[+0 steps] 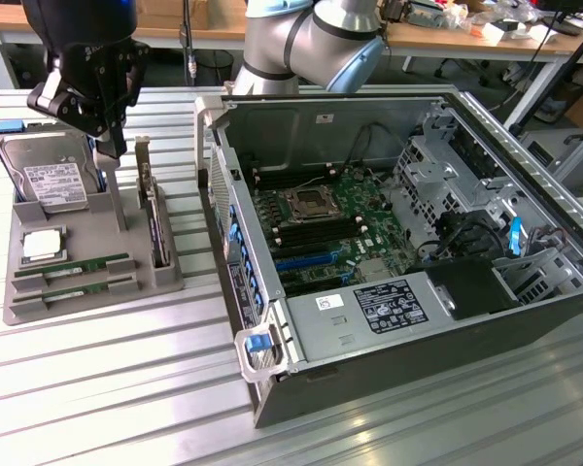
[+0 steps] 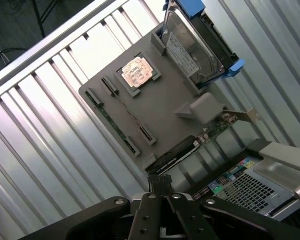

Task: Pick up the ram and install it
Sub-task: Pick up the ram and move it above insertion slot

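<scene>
Gripper [image 1: 109, 146] well apart from ram [image 1: 73, 264]

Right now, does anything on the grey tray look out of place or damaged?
Nothing stands out. The two ram sticks stand on edge in their slots on the tray, and the processor sits in its pocket.

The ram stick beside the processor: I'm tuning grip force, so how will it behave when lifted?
Probably stiff: the ram stick is a thin, flat green board. Likely light, being so slim for its length. Perhaps apt to tip or tilt once lifted, since slots in the grey tray seem to steady its narrow edge.
</scene>
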`<action>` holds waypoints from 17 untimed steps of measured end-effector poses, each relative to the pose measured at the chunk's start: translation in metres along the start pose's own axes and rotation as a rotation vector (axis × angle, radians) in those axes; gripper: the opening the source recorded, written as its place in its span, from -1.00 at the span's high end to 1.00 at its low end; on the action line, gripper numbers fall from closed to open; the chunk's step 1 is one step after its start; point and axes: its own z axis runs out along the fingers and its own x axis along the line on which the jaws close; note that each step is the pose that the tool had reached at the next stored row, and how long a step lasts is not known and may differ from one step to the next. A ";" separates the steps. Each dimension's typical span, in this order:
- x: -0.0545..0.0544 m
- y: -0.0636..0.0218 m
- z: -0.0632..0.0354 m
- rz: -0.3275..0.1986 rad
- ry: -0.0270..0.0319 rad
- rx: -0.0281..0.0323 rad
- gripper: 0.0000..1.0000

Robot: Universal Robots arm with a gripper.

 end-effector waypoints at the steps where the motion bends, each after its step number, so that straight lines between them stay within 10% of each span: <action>1: 0.000 0.0000 0.0000 -0.005 0.0001 -0.0001 0.79; 17: 0.000 0.0000 0.0001 -0.081 0.0021 -0.0002 0.79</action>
